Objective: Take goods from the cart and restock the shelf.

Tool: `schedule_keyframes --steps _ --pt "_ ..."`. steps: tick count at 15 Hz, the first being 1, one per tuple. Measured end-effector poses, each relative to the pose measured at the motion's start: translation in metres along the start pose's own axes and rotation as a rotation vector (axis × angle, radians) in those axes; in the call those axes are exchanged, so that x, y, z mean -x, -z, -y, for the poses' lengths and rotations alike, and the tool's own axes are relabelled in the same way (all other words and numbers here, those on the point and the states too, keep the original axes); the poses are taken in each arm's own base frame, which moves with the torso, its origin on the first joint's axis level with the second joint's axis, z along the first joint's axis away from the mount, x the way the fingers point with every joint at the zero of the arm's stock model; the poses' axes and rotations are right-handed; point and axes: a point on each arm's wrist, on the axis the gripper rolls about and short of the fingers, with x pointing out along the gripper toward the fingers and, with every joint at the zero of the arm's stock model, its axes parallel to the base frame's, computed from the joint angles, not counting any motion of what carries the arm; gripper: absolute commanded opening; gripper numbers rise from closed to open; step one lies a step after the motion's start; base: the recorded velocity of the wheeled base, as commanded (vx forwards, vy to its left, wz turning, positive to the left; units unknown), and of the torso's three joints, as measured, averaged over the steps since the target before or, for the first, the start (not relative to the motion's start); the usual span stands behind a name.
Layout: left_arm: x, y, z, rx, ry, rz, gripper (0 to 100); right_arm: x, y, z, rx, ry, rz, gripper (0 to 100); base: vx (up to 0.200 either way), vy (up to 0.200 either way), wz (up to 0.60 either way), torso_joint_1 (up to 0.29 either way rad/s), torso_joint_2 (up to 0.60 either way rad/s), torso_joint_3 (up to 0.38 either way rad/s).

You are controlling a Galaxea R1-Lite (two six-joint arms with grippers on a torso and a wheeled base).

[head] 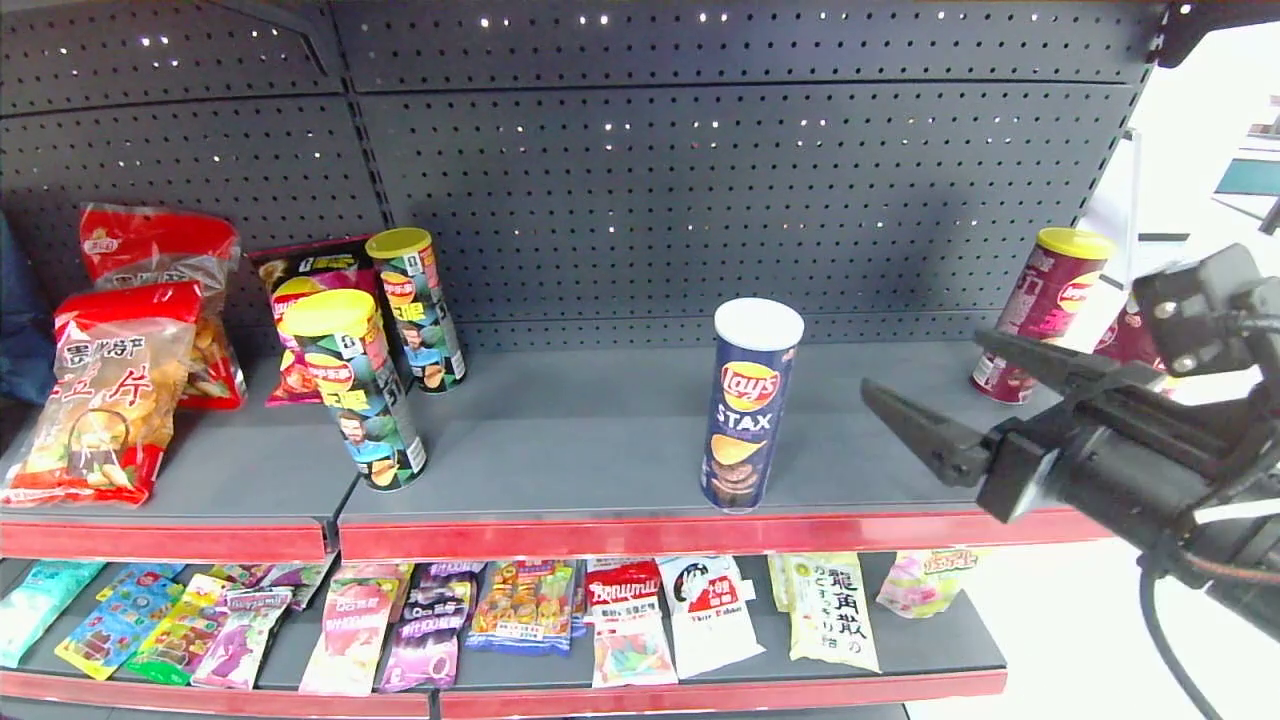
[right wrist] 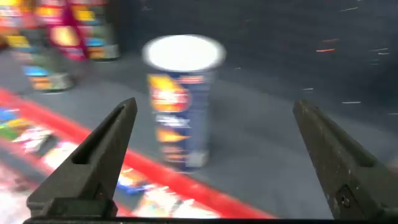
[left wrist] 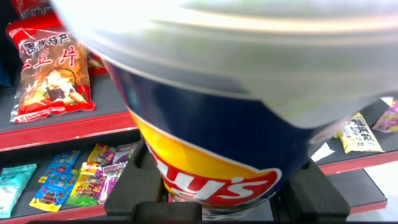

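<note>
Dark grey metal, with small holes in its back wall and a red strip along the front edge, forms the shelf (head: 600, 430). On its upper board a blue can (head: 750, 405) stands upright near the front edge. It is closed with a white lid, so its content is hidden. To the left of this blue can, well apart from it, stand two cans with yellow lids (head: 355, 390), one behind the other. Further left lean red bags (head: 105, 400) of shiny film. To the right of the blue can, near the back wall, stands a maroon can (head: 1045, 315), also with a yellow lid. Below the blue can, on the lower board, flat colourful packets (head: 520, 605) lie in a row.

The right gripper (head: 925, 365) hangs level to the right of the blue can and apart from it, its pointed black jaws spread wide with nothing between them. The left gripper (left wrist: 225, 190) is out in front of the shelf. It is clamped on a second blue can (left wrist: 211, 124), a round tube with a translucent plastic lid, which sits between its two black fingers.
</note>
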Motion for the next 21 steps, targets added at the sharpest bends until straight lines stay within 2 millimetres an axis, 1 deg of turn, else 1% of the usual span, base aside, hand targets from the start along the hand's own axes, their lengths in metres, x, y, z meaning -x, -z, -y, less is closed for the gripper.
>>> schedule_keyframes --steps 2,3,4,5,6,7,9,10,12,14,16,17,19,20,21 --pt "0.0 0.0 0.0 0.0 0.001 0.001 0 0.01 0.005 0.04 0.027 0.109 -0.025 100 0.0 0.0 0.0 0.0 0.0 0.0" --pt "0.0 -0.002 0.0 -0.001 0.003 0.004 0 0.018 0.008 0.06 0.031 0.152 -0.038 100 0.0 0.0 0.0 0.0 0.0 0.0" --pt "0.001 -0.004 0.0 -0.001 0.003 0.009 0 0.028 0.012 0.075 0.03 0.174 -0.059 100 0.0 0.0 0.0 0.0 0.0 0.0" --pt "0.0 -0.006 -0.001 -0.001 0.004 0.011 0 0.042 0.018 0.089 0.024 0.182 -0.079 100 0.0 0.0 0.0 0.0 0.0 0.0" --pt "0.0 -0.011 -0.001 -0.002 0.003 0.015 0 0.06 0.023 0.098 0.012 0.19 -0.101 100 0.0 0.0 0.0 0.0 0.0 0.0" --pt "-0.001 -0.015 -0.002 -0.002 0.003 0.016 0 0.076 0.029 0.1 -0.001 0.2 -0.122 100 0.0 0.0 0.0 0.0 0.0 0.0" --pt "-0.004 -0.025 -0.003 -0.002 0.003 0.01 0 0.11 0.047 0.092 -0.058 0.256 -0.203 100 0.0 0.0 0.0 0.0 0.0 0.0" --pt "-0.007 -0.027 -0.004 -0.001 0.005 0.001 0 0.122 0.056 0.087 -0.095 0.28 -0.245 100 0.0 0.0 0.0 0.0 0.0 0.0" --pt "-0.011 -0.031 -0.005 0.0 0.006 -0.013 0 0.136 0.064 0.079 -0.142 0.349 -0.253 100 0.0 0.0 0.0 0.0 0.0 0.0" --pt "-0.016 -0.034 -0.005 0.005 0.01 -0.021 0 0.141 0.068 0.076 -0.156 0.402 -0.254 100 0.0 0.0 0.0 0.0 0.0 0.0" --pt "-0.018 -0.033 -0.005 0.01 0.054 -0.033 0 0.142 0.07 0.077 -0.157 0.471 -0.272 100 0.0 0.0 0.0 0.0 0.0 0.0" --pt "-0.019 -0.032 -0.004 0.011 0.065 -0.038 0 0.143 0.072 0.079 -0.142 0.547 -0.296 100 0.0 0.0 0.0 0.0 0.0 0.0" --pt "-0.02 -0.03 -0.004 0.013 0.067 -0.046 0 0.144 0.073 0.087 -0.105 0.795 -0.369 100 0.0 0.0 0.0 0.0 0.0 0.0" --pt "-0.02 -0.03 -0.004 0.015 0.069 -0.048 0 0.141 0.07 0.091 -0.092 0.857 -0.382 100 0.0 0.0 0.0 0.0 0.0 0.0" --pt "-0.02 -0.029 -0.004 0.016 0.068 -0.048 0 0.138 0.067 0.094 -0.09 0.838 -0.379 100 0.0 0.0 0.0 0.0 0.0 0.0"
